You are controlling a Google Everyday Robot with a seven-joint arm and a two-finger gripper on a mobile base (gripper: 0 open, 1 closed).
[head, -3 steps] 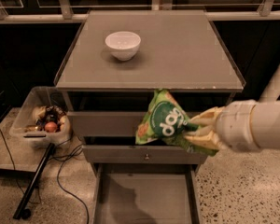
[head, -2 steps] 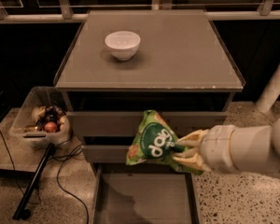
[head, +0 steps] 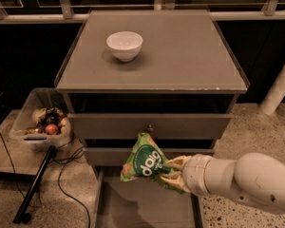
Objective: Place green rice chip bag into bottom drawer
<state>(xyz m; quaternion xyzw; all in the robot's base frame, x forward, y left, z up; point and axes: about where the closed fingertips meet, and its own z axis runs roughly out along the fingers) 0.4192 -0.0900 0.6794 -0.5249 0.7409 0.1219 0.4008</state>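
The green rice chip bag [head: 143, 159] is clamped in the claw [head: 171, 170]. It is held above the open bottom drawer [head: 133, 207].

Cream end effector [head: 171, 170] holds green rice chip bag [head: 143, 158], white-lettered.

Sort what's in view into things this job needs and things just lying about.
Needed:
- glossy green foil chip bag, held over the tray
- pale two-finger hand, shut on the bag, in front of the lower drawer fronts
- grey-brown bottom drawer tray, pulled open

Lying about:
- white round bowl on the grey cabinet top
- clear plastic bin of odds and ends, on the floor at left
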